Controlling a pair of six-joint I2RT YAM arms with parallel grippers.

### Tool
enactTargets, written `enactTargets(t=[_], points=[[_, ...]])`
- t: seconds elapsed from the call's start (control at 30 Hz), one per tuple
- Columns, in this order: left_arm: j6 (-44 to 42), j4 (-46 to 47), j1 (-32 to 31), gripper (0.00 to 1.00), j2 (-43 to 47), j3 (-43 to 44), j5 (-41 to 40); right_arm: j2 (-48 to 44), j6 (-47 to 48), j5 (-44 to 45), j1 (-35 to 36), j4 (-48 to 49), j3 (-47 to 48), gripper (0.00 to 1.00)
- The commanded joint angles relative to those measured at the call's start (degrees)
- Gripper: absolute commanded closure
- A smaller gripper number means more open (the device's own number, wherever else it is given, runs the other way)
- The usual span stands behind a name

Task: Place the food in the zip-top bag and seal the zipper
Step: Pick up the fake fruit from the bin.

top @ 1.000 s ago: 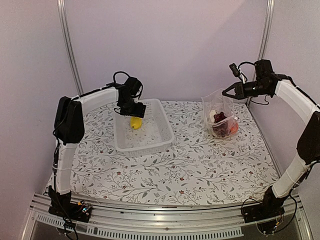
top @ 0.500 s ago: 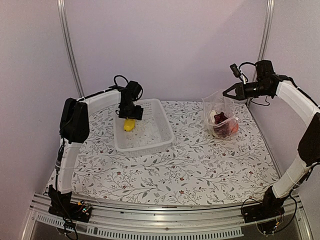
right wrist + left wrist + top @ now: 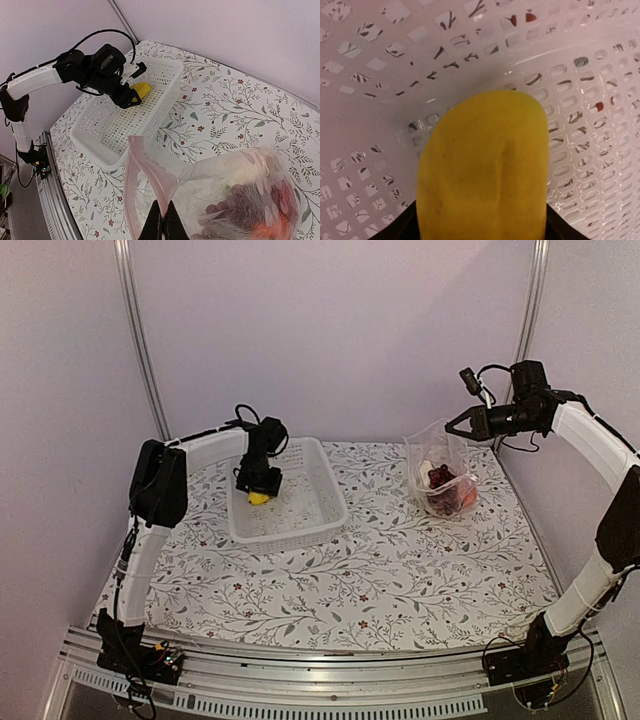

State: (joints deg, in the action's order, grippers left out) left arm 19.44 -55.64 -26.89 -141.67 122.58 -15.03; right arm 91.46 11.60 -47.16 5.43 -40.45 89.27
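The white slotted plastic basket (image 3: 288,534) (image 3: 107,127) (image 3: 570,75) is sitting towards the far left corner of the flower-patterned bench (image 3: 350,590). The left gripper (image 3: 257,484) (image 3: 131,98) is reaching down into the basket's far left part, right over a smooth, yellow, oval toy fruit (image 3: 259,498) (image 3: 485,165) (image 3: 142,89) lying on the basket floor. In the left wrist view its dark fingers (image 3: 402,231) are standing either side of the fruit; whether they are pressing on it cannot be told.

Near the far right corner of the bench, the clear, crinkly zip-top bag (image 3: 445,475) (image 3: 235,175) is standing upright with its mouth up. The right gripper (image 3: 452,424) (image 3: 162,221) is holding it there, fingers closed on the bag's top edge, just beside the translucent pinkish zipper strip (image 3: 129,190). Inside the bag, dark red toy grapes (image 3: 438,478) (image 3: 240,205), an orange piece (image 3: 466,495) (image 3: 265,230) and a white piece (image 3: 427,468) are lying together at the bottom.
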Motion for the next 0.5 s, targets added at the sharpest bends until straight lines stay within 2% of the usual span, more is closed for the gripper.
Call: enactTargets(t=[0.0, 0.17, 0.3, 0.47], points=[[-0.4, -2.7, -0.5, 0.36, 0.5, 1.6, -0.2, -2.0, -0.1, -0.5, 0.5, 1.2, -0.4, 1.0], [-0.9, -2.8, -1.7, 0.44, 3.5, 2.7, 1.6, -2.2, 0.0, 0.0, 0.7, 1.2, -0.5, 1.0], [-1.4, -2.6, -3.1, 0.45, 6.6, 3.8, 3.4, -2.2, 0.4, 0.8, 1.0, 1.3, -0.7, 1.0], [-1.9, -0.7, -5.3, 0.48, 10.5, 4.2, 10.0, -2.0, 0.4, 1.2, 1.5, 1.3, -0.7, 1.0]])
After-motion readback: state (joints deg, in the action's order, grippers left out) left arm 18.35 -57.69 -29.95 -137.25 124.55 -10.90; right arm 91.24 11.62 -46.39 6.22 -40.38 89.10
